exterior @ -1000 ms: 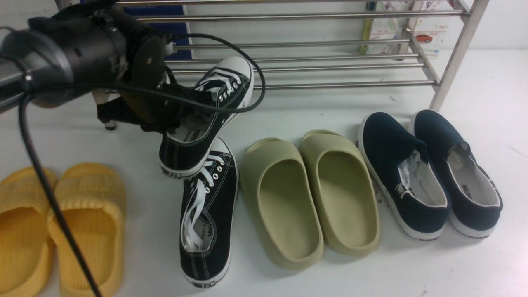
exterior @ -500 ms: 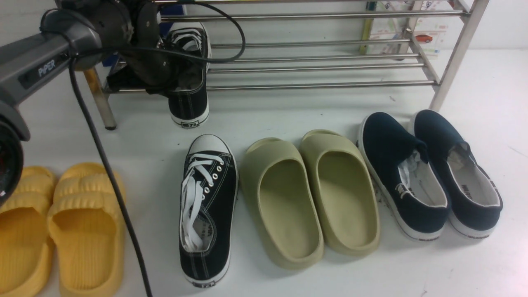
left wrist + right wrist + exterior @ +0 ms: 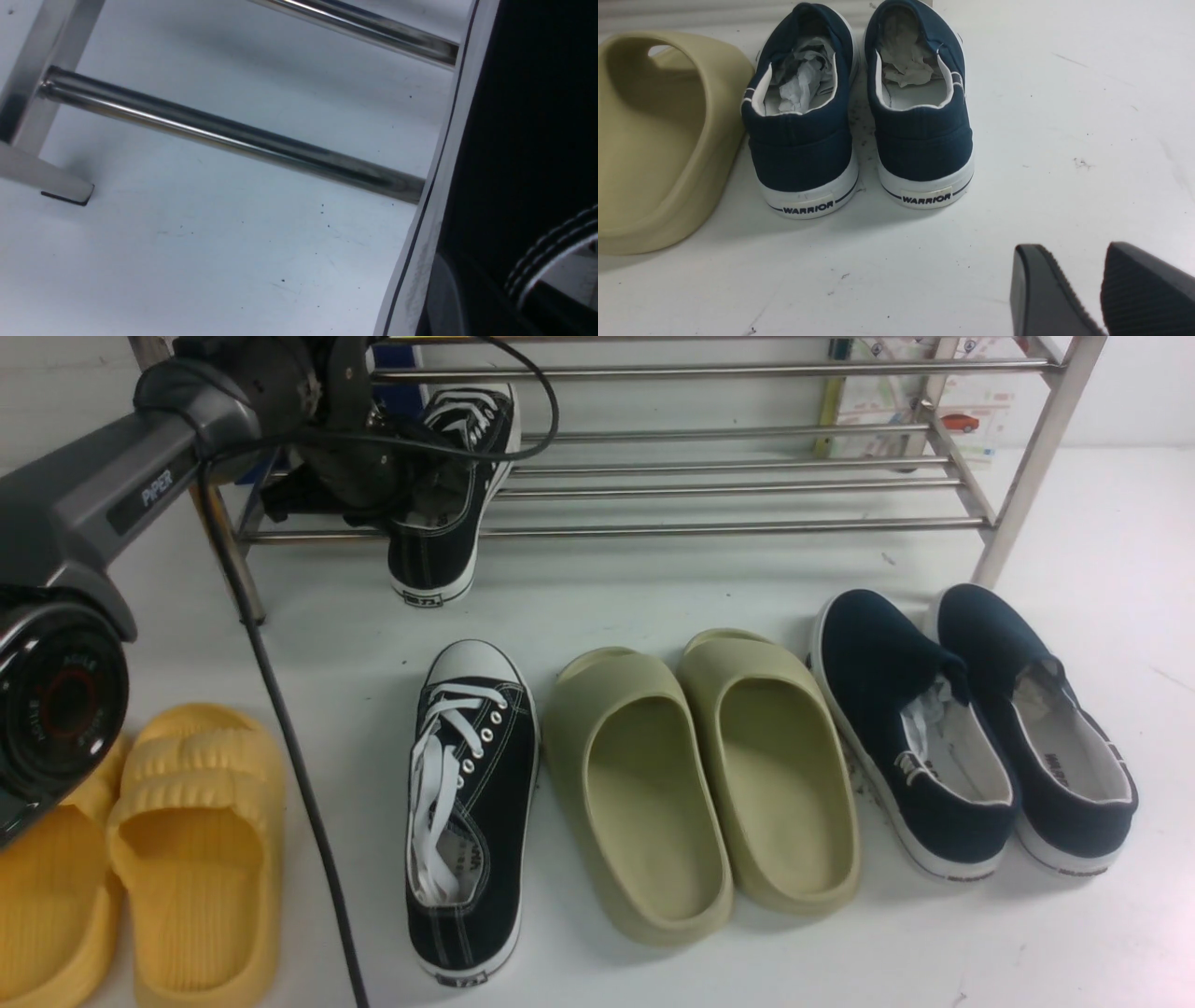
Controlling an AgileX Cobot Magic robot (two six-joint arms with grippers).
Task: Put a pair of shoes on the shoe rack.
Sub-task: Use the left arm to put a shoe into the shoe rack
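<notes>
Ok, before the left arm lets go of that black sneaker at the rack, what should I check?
1. Grip of the left gripper on the held black sneaker: ok, shut on its collar.
2. Sneaker seated on the shoe rack: not ok, heel hangs out past the front rod.
3. Sole touching the rods: cannot tell.
4. Arm's cable clear of the sneaker: not ok, it crosses the laces.
5. The second black sneaker ready on the table: ok, upright.

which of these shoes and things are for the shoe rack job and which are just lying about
For the job:
held black sneaker
other black sneaker
shoe rack

Just lying about:
green slippers
navy slip-ons
yellow slippers
</notes>
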